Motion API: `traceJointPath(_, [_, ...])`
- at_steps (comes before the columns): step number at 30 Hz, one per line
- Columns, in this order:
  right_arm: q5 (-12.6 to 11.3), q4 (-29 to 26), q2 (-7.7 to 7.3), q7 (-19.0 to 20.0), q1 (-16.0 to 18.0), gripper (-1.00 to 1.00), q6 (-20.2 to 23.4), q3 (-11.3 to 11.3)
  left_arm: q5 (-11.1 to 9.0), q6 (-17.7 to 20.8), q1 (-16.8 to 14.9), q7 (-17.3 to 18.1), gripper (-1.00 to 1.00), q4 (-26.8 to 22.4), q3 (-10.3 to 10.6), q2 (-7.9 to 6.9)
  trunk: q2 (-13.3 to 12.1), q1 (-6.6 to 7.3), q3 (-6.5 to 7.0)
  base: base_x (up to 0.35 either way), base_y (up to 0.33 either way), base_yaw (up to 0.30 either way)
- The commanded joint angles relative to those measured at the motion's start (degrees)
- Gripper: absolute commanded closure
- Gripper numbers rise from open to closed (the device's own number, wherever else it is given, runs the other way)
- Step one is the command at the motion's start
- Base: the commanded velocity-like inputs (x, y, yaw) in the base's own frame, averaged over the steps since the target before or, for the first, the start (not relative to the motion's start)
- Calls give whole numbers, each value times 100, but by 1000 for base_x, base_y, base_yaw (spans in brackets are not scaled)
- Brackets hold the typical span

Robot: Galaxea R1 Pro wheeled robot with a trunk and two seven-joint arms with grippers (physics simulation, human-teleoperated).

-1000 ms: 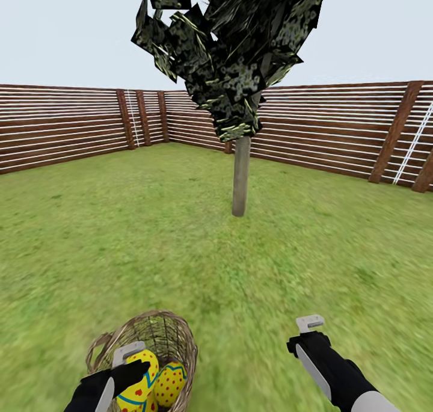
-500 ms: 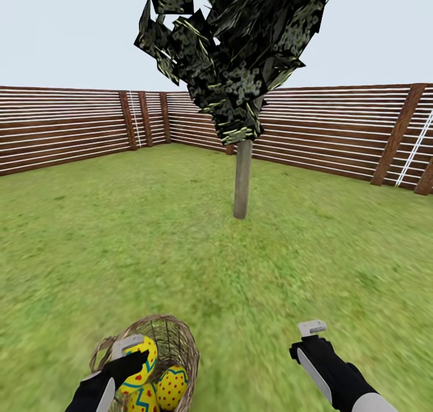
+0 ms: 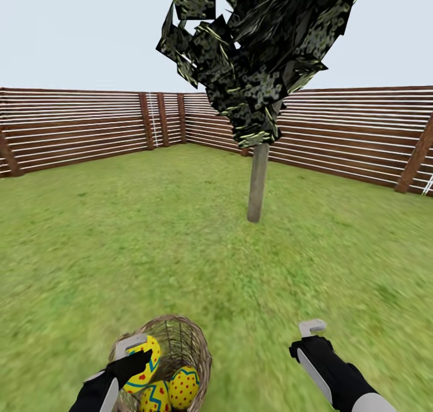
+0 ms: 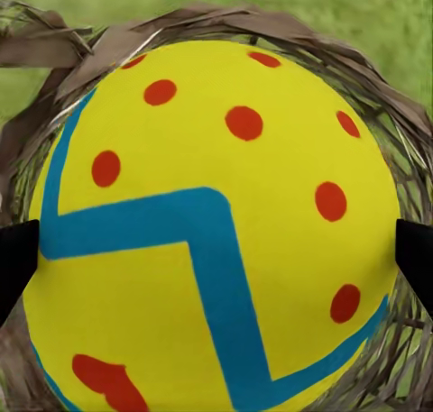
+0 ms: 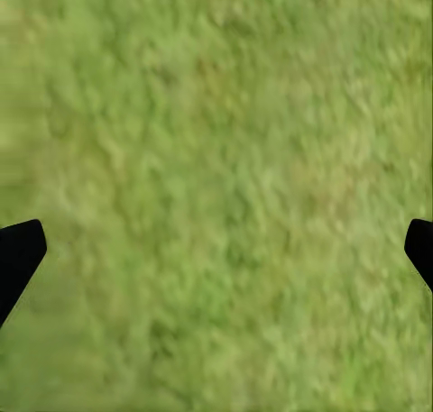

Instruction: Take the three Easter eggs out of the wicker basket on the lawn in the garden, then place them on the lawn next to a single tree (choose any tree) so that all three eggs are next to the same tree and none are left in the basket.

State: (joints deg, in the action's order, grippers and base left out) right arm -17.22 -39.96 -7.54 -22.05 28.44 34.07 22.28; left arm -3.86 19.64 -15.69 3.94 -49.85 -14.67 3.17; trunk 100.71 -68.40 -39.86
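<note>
The wicker basket (image 3: 191, 340) stands on the lawn (image 3: 150, 249) at the near left. My left gripper (image 3: 139, 361) is shut on a yellow Easter egg (image 3: 147, 355) with red spots and a blue zigzag, held at the basket's rim. In the left wrist view that egg (image 4: 216, 223) sits between the two fingertips (image 4: 13, 259), with the basket rim (image 4: 225, 20) behind it. Two more eggs (image 3: 183, 387) (image 3: 155, 398) lie inside the basket. My right gripper (image 3: 310, 335) hangs open over bare grass (image 5: 216, 196). The tree (image 3: 257, 183) stands ahead, a little to the right.
A brown slat fence (image 3: 72, 129) encloses the garden on all visible sides. Open grass stretches between the basket and the tree trunk, and around the trunk's foot.
The view has swung to the left, so tree and basket sit further right in the picture. The egg in my left gripper has risen a little relative to the basket.
</note>
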Motion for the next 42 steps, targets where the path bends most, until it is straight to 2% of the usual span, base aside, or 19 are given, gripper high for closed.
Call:
traceJointPath(1, [-62,-11,-10,-54,3,-100,21,41,-37,40,-5,28,100,-7,-27,8,-39,23,13,0,0,292])
traceJointPath(9, [-61,118,0,-54,4,-100,12,48,-41,31,-5,34,100,-7,-27,8,-359,199,156,0,0,265])
traceJointPath(18, [-53,120,51,-60,3,-100,12,48,-36,31,-5,37,100,-7,-27,76,-720,396,318,0,0,287])
traceJointPath(42, [-53,120,43,-80,3,-100,12,48,-36,29,-5,37,100,70,-27,70,-1683,924,749,0,0,290])
